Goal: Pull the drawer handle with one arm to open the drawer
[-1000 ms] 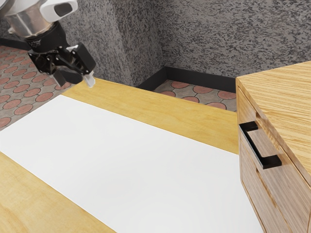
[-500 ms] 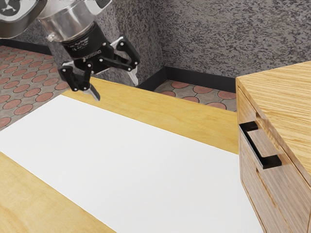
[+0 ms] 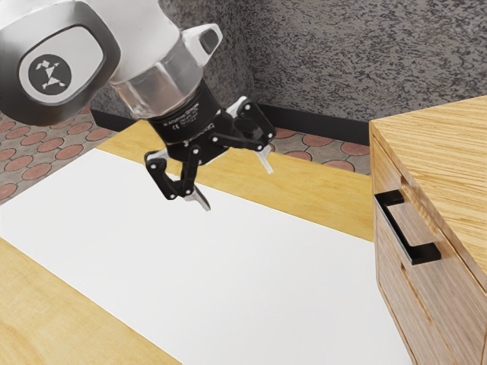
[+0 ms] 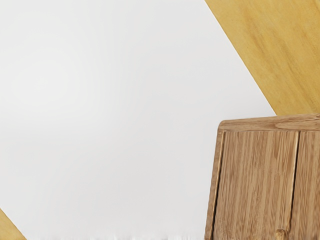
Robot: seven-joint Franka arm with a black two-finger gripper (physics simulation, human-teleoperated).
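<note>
The end effector (image 3: 233, 183) hung open above the worktop (image 3: 190, 289), well short of the handle (image 3: 407, 228); a misaligned approach could ram the drawer (image 3: 385, 172).

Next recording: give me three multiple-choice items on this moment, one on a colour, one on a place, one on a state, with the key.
1. The handle is: A silver; B black; C red.
2. The claw hangs: A over the white mat; B at the handle; C above a bowl.
3. The claw is: A shut on the handle; B shut, empty; C open.

Key: B, the bar is black against the wood. A, the mat lies under the claw, and the handle is far off to the exterior view's right. C, its fingers stand spread with nothing between.
</note>
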